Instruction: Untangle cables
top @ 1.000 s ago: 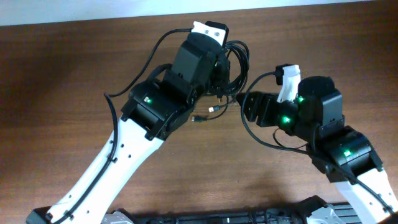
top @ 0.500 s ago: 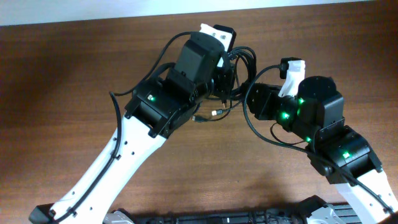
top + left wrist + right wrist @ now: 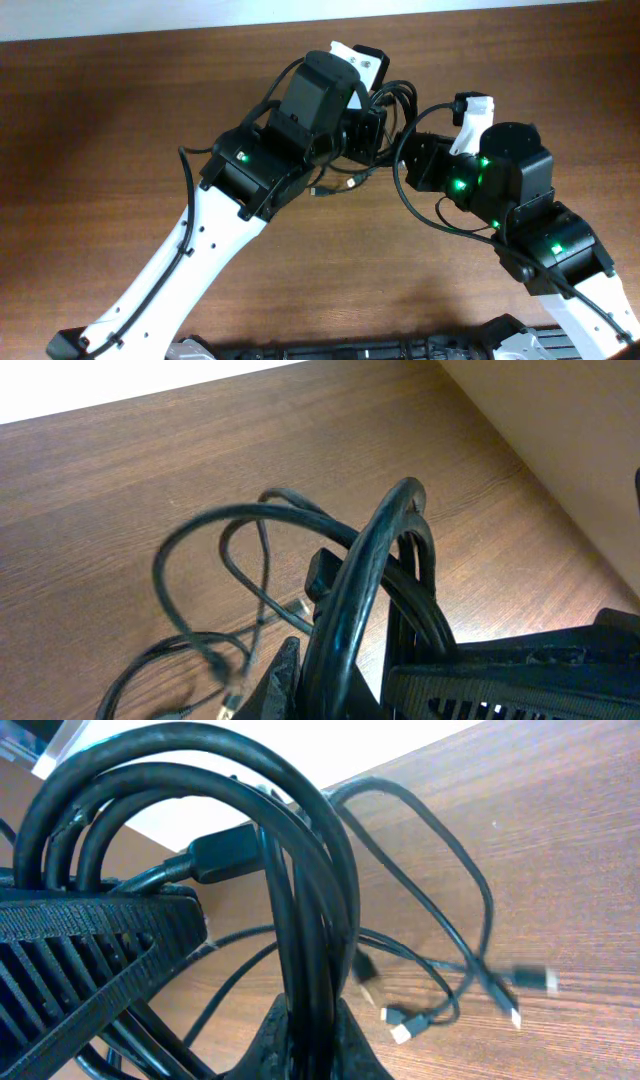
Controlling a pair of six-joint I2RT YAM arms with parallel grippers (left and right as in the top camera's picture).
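Observation:
The cables (image 3: 392, 100) are a bundle of thin black cords in loose loops, held above the table between both arms. My left gripper (image 3: 366, 128) is shut on a thick part of the bundle (image 3: 345, 610), with one finger (image 3: 284, 678) showing beside it. My right gripper (image 3: 310, 1045) is shut on several strands (image 3: 305, 940) of the same bundle, right beside the left one. Loose plug ends (image 3: 402, 1022) hang down over the wood, also visible as small plugs (image 3: 338, 186) under the left arm.
The brown wooden table (image 3: 90, 120) lies under everything. Its far edge (image 3: 150, 38) meets a white surface. The two arms stand close together at the back middle, the left gripper's ribbed finger (image 3: 90, 935) nearly touching the right gripper.
My right gripper has closed on the bundle's strands. The left arm has shifted slightly to the right, still holding the cables.

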